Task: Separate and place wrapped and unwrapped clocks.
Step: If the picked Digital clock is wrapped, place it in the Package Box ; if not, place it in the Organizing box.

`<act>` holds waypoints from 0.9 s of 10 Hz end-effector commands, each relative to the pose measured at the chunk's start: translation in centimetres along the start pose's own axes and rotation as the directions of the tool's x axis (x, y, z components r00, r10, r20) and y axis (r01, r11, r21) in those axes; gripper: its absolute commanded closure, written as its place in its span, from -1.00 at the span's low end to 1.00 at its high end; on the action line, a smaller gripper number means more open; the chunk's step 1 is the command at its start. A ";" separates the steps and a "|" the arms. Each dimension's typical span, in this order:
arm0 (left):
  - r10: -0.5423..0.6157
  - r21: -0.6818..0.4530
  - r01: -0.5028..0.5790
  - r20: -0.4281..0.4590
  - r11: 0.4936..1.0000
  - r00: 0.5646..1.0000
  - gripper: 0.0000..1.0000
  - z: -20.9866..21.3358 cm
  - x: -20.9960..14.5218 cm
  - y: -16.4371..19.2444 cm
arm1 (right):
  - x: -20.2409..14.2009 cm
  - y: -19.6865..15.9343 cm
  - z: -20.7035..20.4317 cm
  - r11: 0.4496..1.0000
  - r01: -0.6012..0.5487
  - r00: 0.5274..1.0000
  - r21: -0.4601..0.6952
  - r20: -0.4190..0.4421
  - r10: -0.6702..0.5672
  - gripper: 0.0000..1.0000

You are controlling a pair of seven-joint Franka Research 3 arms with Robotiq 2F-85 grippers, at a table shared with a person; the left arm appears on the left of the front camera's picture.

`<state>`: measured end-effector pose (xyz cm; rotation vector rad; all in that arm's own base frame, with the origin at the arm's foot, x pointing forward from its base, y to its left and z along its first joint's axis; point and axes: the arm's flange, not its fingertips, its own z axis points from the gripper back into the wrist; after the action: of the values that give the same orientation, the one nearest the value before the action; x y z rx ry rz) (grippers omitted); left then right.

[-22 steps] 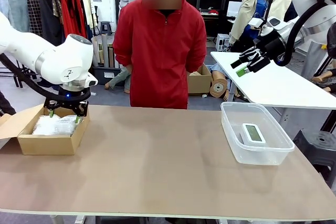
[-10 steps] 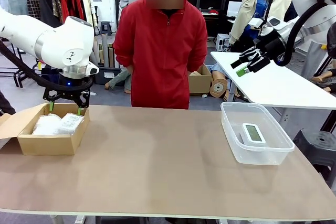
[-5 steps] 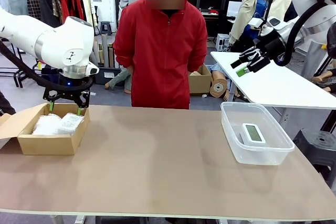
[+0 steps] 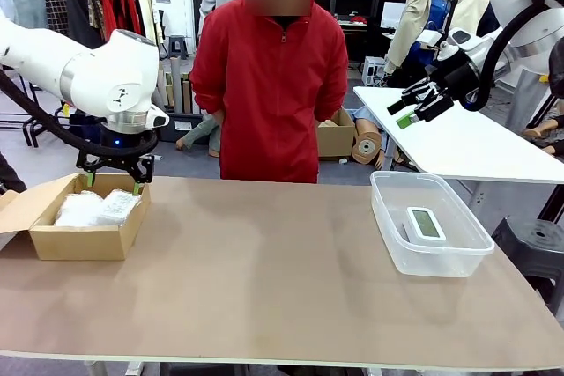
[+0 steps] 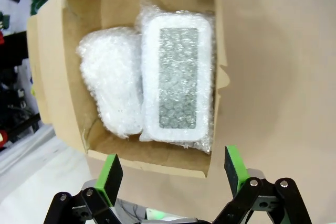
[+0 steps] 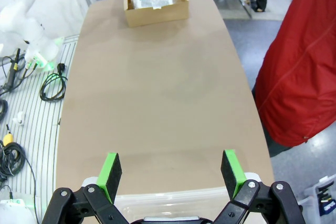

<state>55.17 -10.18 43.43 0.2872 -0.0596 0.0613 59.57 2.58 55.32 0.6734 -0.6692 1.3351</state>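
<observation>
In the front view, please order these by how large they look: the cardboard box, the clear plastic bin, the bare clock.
1-2. Cardboard box and clear plastic bin: they look alike, so I do not rank them.
3. Bare clock: clearly smallest, lying inside the bin.

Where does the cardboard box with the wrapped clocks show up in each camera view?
Front view: cardboard box at the table's left edge, under the left gripper.
Left wrist view: box wall at centre-left, above the open fingers.
Right wrist view: top centre, far end.
Shared landmark: the tan table.
</observation>
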 end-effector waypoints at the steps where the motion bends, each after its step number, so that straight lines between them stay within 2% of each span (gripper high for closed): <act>1: -0.114 -0.128 0.111 -0.014 0.986 0.993 -1.00 0.7 -0.7 0.5 | 0.2 0.1 0.0 1.000 -0.007 1.000 -0.007 -0.012 0.007 -1.00; 3: -0.272 -0.272 0.249 -0.050 0.930 0.961 -1.00 2.2 0.2 1.4 | 0.2 0.1 0.0 1.000 -0.007 1.000 -0.007 -0.012 0.007 -1.00; 5: -0.347 -0.379 0.286 -0.100 0.880 0.933 -1.00 3.7 1.3 2.1 | 0.2 0.1 0.0 1.000 -0.007 1.000 -0.007 -0.012 0.007 -1.00; 6: -0.411 -0.483 0.326 -0.078 0.812 0.908 -1.00 4.7 1.8 2.4 | 0.2 0.1 0.0 1.000 -0.007 1.000 -0.007 -0.012 0.007 -1.00; 7: -0.459 -0.580 0.375 0.004 0.723 0.889 -1.00 6.0 2.4 2.9 | 0.2 0.1 0.0 1.000 -0.007 1.000 -0.007 -0.012 0.007 -1.00; 9: -0.489 -0.701 0.464 0.185 0.542 0.852 -1.00 8.0 3.4 3.8 | 0.2 0.1 0.0 1.000 -0.007 1.000 -0.007 -0.012 0.007 -1.00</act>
<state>56.94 -9.63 51.99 -0.4049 0.0402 -0.4584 59.57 2.58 55.33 0.6734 -0.6693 1.3351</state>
